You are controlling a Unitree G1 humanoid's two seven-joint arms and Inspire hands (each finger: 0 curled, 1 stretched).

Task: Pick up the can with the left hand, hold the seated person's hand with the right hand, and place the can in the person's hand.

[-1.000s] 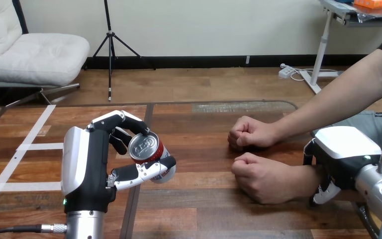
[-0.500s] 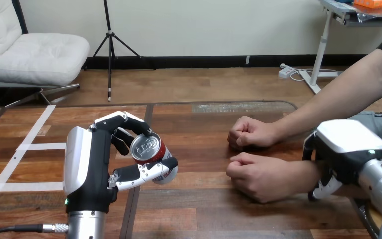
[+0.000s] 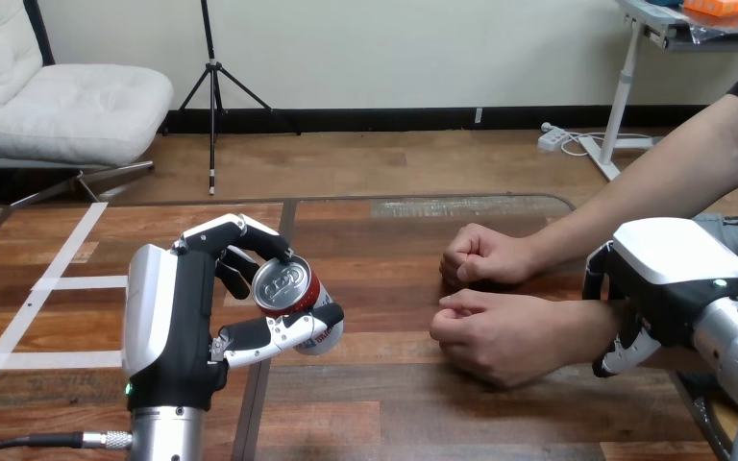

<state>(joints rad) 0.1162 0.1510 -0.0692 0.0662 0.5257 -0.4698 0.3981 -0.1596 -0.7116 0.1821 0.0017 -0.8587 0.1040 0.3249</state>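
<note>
One can [image 3: 286, 288] gripped by left robot hand [image 3: 175, 322]; right robot hand [image 3: 668, 274] clasps the person's wrist [image 3: 584, 322].

The right hand [image 3: 655, 288] now sits higher than a second ago, its fingers and thumb curled round the person's wrist [image 3: 591, 322]. The person's nearer hand [image 3: 485, 331] has shifted left toward the can [image 3: 293, 298] and risen slightly. The left hand [image 3: 178, 322], with the can, has edged a little to the right.
</note>
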